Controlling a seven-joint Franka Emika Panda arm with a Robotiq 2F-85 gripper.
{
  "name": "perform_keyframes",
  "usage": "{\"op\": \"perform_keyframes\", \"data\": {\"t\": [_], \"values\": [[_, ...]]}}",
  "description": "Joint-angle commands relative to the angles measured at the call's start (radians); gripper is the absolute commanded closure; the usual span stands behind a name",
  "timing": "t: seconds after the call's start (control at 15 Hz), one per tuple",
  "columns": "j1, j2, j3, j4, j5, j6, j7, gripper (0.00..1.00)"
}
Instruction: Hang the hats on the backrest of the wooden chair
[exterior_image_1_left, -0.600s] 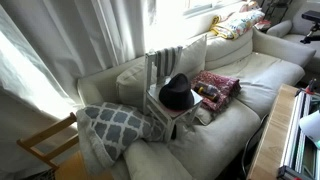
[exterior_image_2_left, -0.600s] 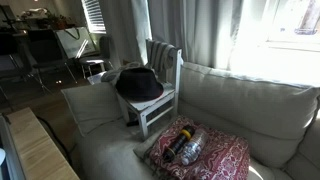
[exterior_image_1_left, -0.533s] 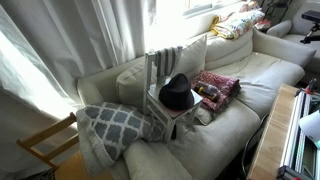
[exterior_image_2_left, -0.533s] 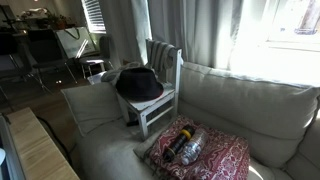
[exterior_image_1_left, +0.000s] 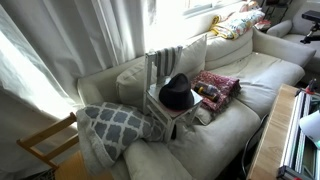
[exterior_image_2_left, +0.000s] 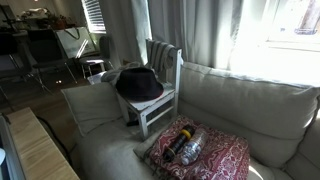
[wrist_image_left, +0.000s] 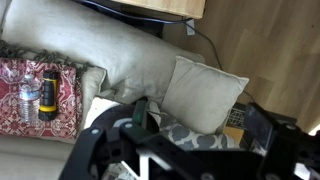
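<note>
Plainly spread, the black fingers (wrist_image_left: 272, 135) of the Robotiq gripper (wrist_image_left: 196, 128) stand wide apart in the wrist view with nothing between them. They hang above a grey-and-white lattice-patterned cushion (wrist_image_left: 200, 140), which lies just beside a plain beige square cushion (wrist_image_left: 205, 90) on the pale beige sofa (wrist_image_left: 120, 55). Further along the sofa in that view, a red paisley cloth (wrist_image_left: 12, 110) carries a clear plastic water bottle (wrist_image_left: 28, 100) and a dark flashlight with a yellow band (wrist_image_left: 47, 92), side by side. In both exterior views the black wide-brimmed hat with a domed crown (exterior_image_1_left: 178, 94) (exterior_image_2_left: 138, 82) lies crown up on the flat seat of the small pale grey-white wooden chair (exterior_image_1_left: 172, 116) (exterior_image_2_left: 160, 104), which stands on the sofa cushions. Its slatted backrest (exterior_image_1_left: 163, 62) (exterior_image_2_left: 163, 55) rises just behind the hat. In an exterior view a yellowish bare-wood chair frame (exterior_image_1_left: 45, 140) stands on the floor past the sofa's end
</note>
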Motion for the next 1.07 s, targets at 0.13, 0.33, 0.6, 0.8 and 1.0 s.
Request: {"op": "perform_keyframes", "data": {"t": [0.13, 0.33, 0.6, 0.8, 1.0], "values": [[-0.064, 0.185, 0.119, -0.047, 0.0, 0.339, 0.277, 0.0], [-0.086, 0.289, 0.153, -0.064, -0.049, 0.522, 0.438, 0.0], [-0.107, 0.412, 0.17, -0.057, -0.168, 0.621, 0.687, 0.0], [-0.077, 0.412, 0.136, -0.06, -0.168, 0.603, 0.684, 0.0], [-0.075, 0.437, 0.135, -0.052, -0.181, 0.607, 0.724, 0.0]]}}
